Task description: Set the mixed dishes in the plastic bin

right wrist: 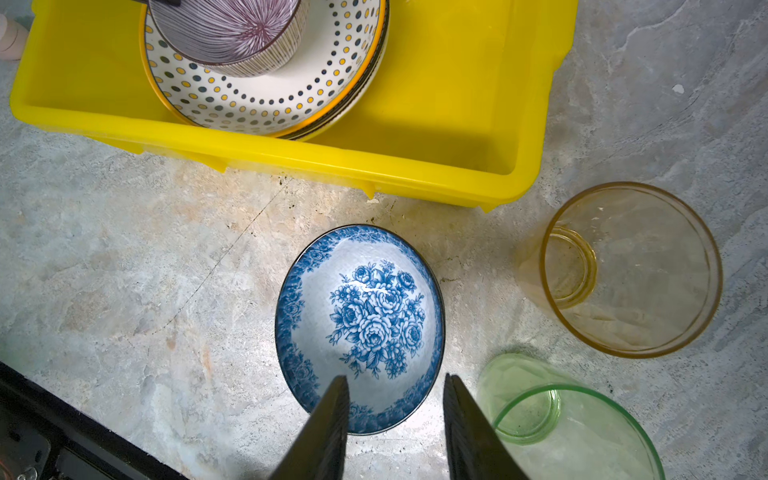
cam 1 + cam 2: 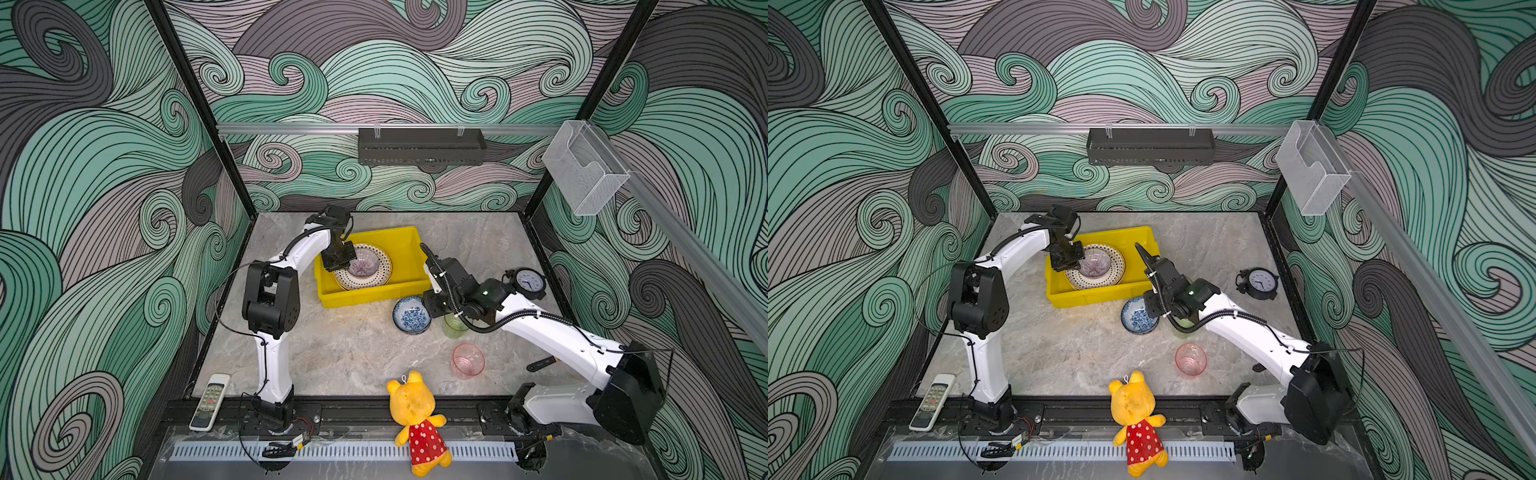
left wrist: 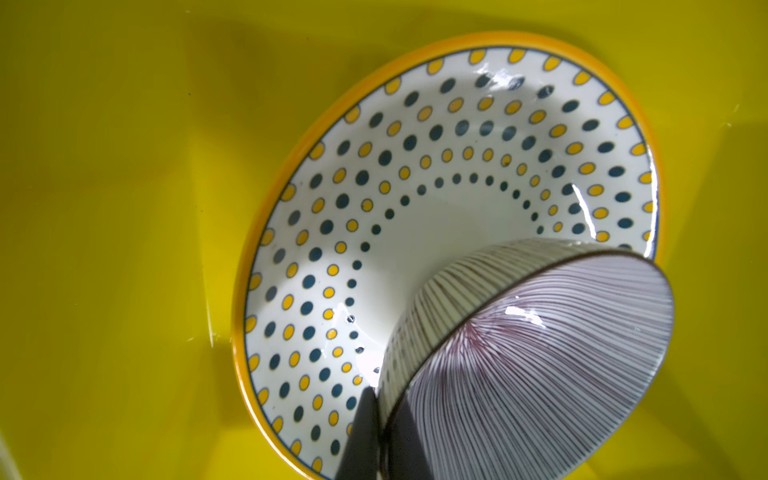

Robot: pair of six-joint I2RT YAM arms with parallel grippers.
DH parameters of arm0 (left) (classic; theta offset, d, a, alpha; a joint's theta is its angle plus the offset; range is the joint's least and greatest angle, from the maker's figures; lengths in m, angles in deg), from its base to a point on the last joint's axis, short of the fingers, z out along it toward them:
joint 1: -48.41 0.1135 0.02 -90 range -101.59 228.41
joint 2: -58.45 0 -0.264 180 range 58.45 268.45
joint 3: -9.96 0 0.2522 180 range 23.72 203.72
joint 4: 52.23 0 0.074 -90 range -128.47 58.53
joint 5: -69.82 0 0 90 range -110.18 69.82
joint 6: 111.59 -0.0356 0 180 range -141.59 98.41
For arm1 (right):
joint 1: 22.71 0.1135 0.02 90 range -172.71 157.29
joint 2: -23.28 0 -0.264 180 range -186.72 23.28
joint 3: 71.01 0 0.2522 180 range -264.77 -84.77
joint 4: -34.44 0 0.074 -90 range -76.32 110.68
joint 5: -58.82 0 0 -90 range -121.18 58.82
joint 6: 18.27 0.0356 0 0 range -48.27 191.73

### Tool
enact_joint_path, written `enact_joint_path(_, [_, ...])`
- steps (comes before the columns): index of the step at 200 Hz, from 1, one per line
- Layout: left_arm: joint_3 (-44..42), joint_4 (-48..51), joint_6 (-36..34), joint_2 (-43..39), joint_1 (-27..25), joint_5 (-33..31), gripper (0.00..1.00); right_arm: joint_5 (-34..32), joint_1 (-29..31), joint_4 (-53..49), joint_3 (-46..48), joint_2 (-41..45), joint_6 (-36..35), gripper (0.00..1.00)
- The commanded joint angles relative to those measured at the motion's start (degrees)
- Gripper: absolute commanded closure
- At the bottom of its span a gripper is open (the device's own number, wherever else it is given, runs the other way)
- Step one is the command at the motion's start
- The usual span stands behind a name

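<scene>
Grey marbled table (image 2: 332,353) fills the lower middle of both top views. I see the bright yellow rectangular plastic bin (image 2: 374,297) toward its back, long axis running left to right. Inside lies a round white dotted plate (image 3: 415,232) atop other plates. My left pincer (image 3: 380,419) is clamped on the rim of the purple-striped ceramic bowl (image 3: 532,365), which is mouth up over that plate; whether its base touches I cannot tell. My right pincer (image 1: 395,380) hovers, jaws apart, above the near edge of the blue floral bowl (image 1: 361,316), which sits upright just in front of the bin. The amber translucent cup (image 1: 631,270), green translucent cup (image 1: 561,419) and pink translucent cup (image 2: 468,360) stand mouths up nearby.
</scene>
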Motion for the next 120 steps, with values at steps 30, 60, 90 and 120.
enact_joint_path(30, [1.87,1.25,1.1,0.39,0.85,0.48,0.97,0.83,-0.07,-1.46,-1.24,-0.38,0.29,0.59])
enact_joint_path(60, [1.69,0.86,1.02,0.0,0.92,1.05,0.9,1.17,0.13,-2.02,-1.27,-0.48,0.57,0.59])
enact_joint_path(90, [1.31,0.14,1.0,-0.74,0.98,1.42,0.86,1.4,0.32,-2.74,-1.56,-0.81,0.58,0.58])
enact_joint_path(120, [1.26,0.01,1.09,-1.06,1.0,1.62,0.83,1.49,0.5,-3.48,-2.04,-1.34,0.58,0.57])
